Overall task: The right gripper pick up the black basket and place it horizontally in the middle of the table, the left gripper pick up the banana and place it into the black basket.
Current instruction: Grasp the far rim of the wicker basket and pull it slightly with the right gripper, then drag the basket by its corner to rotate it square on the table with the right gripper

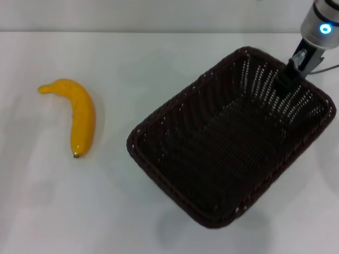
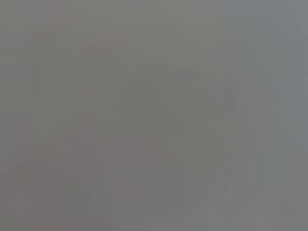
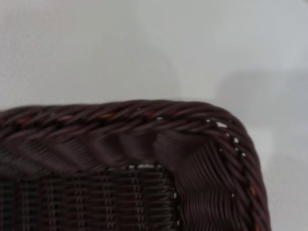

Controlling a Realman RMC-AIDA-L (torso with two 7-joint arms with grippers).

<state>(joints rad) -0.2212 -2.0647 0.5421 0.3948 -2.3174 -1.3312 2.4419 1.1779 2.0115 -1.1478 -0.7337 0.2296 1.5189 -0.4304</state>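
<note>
The black basket (image 1: 233,140) lies diagonally across the right half of the white table (image 1: 159,63), and a soft shadow shows under its near corner. My right gripper (image 1: 290,75), with the blue ring light, comes down from the top right and its fingers hold the basket's far braided rim. The right wrist view shows one rim corner of the basket (image 3: 144,144) close up, with the table (image 3: 144,48) beyond it. The yellow banana (image 1: 78,114) lies on the table at the left, its dark tip toward me. The left gripper is out of view, and the left wrist view shows only plain grey.
The table's far edge (image 1: 132,32) runs along the top of the head view. White tabletop (image 1: 111,174) lies between the banana and the basket.
</note>
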